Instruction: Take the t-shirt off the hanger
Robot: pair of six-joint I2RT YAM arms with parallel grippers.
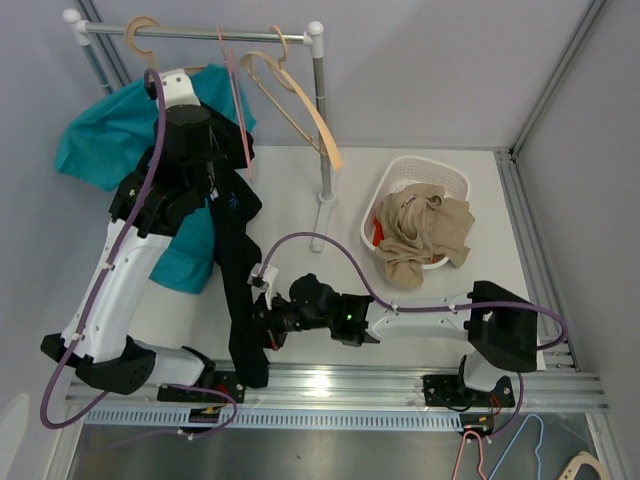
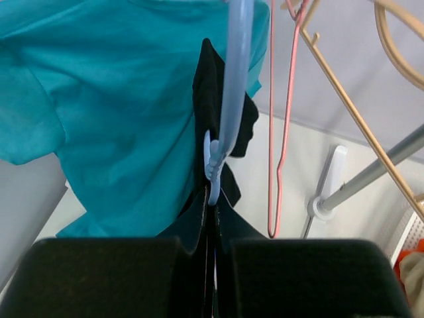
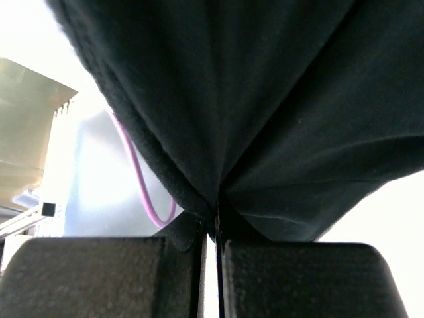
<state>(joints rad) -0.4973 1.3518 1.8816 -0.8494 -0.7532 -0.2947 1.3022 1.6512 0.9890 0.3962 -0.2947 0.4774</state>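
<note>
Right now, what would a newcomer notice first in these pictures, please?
A black t-shirt hangs stretched left of centre, its light-blue hanger held by the left fingers and its cloth pinched lower down by the right fingers. Behind it a teal t-shirt drapes from the rail, and a white basket of beige cloth sits at right.

The black t-shirt (image 1: 240, 290) is matt, finely knit cloth, soft in its folds. The teal shirt (image 1: 100, 140) at upper left is smooth matt cloth. The light-blue hanger (image 2: 235, 86) is glossy plastic, and the pink hanger (image 2: 285, 119) is thin coated wire. The pale hangers (image 1: 300, 105) look like varnished wood. The rack rail (image 1: 200, 31) is dull metal. The basket (image 1: 455, 180) is white plastic holding rumpled beige cloth (image 1: 425, 230). The bench (image 1: 300, 190) is matt white, edged by a shiny aluminium rail (image 1: 350, 385).
</note>
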